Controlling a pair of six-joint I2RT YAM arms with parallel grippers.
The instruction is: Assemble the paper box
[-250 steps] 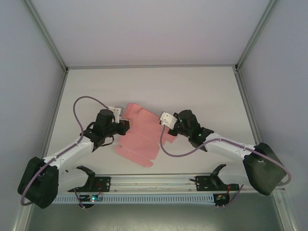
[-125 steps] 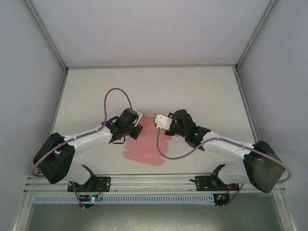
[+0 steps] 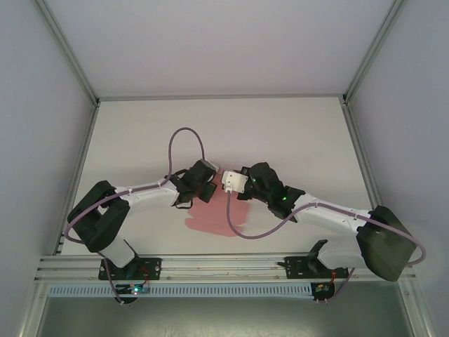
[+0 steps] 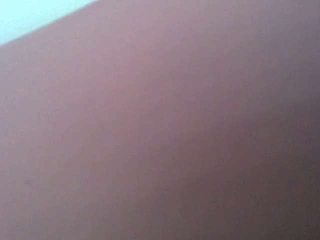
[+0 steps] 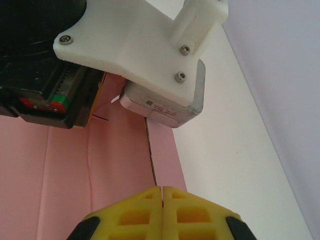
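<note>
both my arms meet over the paper box (image 3: 210,219) at mid-table (image 3: 140,133)
the pink sheet lies directly under both jaws, running from between them toward my bases, though my wrists hide its full length. my right gripper (image 5: 162,199) is shut above the sheet; whether my left gripper (image 3: 205,185), lower down at the sheet, is open i cannot tell.

right hand (image 5: 162,194) closed, left hand (image 3: 202,184) close beside
</note>
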